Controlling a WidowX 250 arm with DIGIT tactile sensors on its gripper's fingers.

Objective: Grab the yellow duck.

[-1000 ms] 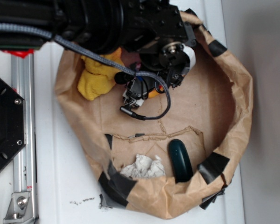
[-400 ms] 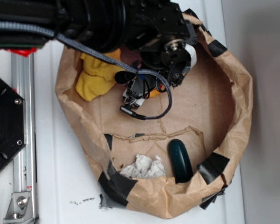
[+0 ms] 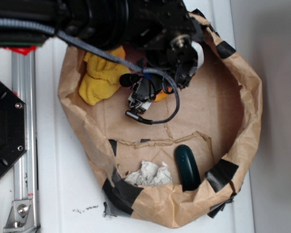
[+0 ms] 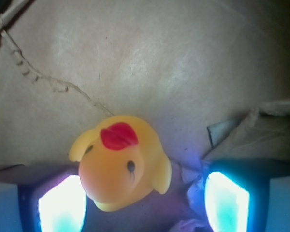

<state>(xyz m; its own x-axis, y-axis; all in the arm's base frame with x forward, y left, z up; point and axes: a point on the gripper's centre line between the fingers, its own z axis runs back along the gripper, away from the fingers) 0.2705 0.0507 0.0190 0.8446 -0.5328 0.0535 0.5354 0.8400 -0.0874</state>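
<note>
We see our gripper (image 4: 142, 198), lowered slightly, jaws wide around the yellow duck (image 4: 121, 162), seemingly not yet touching; closing should follow.

- Brown paper basin (image 3: 242, 97), crumpled rim patched with black tape.
- Yellow cloth (image 3: 99, 77), bunched at upper left.
- Robot arm covered the top; yellow duck (image 3: 161, 95) barely showed beneath.
- Dark green oblong (image 3: 186, 166) beside white wad (image 3: 148, 173).
</note>
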